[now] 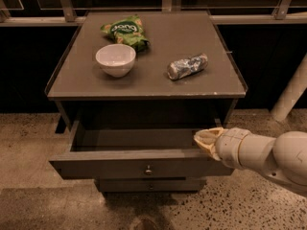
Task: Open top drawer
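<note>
The top drawer point(110, 165) is pulled out from under the grey cabinet top. Its flat grey front has a small round metal knob point(148, 169) at the centre. The drawer's inside looks dark and empty. My gripper point(205, 139) comes in from the right on a white arm and rests at the right end of the drawer's front edge, just inside the drawer. A narrower grey drawer point(150, 185) shows below it, shut.
On the cabinet top point(201, 83) lie a white bowl point(115, 59), a green chip bag point(125, 31) and a crushed silver can point(187, 66). A white post point(291, 91) stands at the right. A railing runs behind. The floor is speckled stone.
</note>
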You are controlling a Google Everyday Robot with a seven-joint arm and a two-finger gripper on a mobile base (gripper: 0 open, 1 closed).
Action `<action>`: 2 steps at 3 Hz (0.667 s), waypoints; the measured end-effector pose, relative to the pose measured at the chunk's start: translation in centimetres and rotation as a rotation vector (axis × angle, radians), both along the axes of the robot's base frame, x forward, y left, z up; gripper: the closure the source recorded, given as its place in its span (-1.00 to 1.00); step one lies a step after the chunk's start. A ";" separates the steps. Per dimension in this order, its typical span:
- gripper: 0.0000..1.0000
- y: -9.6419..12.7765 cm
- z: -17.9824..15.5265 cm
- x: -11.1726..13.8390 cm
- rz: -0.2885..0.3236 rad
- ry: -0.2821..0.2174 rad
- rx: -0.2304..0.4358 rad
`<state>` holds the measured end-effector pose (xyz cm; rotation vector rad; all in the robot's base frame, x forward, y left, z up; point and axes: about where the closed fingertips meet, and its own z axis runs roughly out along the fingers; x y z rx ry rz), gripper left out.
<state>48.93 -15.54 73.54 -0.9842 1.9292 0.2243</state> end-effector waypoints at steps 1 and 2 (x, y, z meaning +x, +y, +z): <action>0.16 0.0 0.0 0.0 0.000 0.000 0.000; -0.30 0.0 0.0 0.0 0.000 0.000 0.000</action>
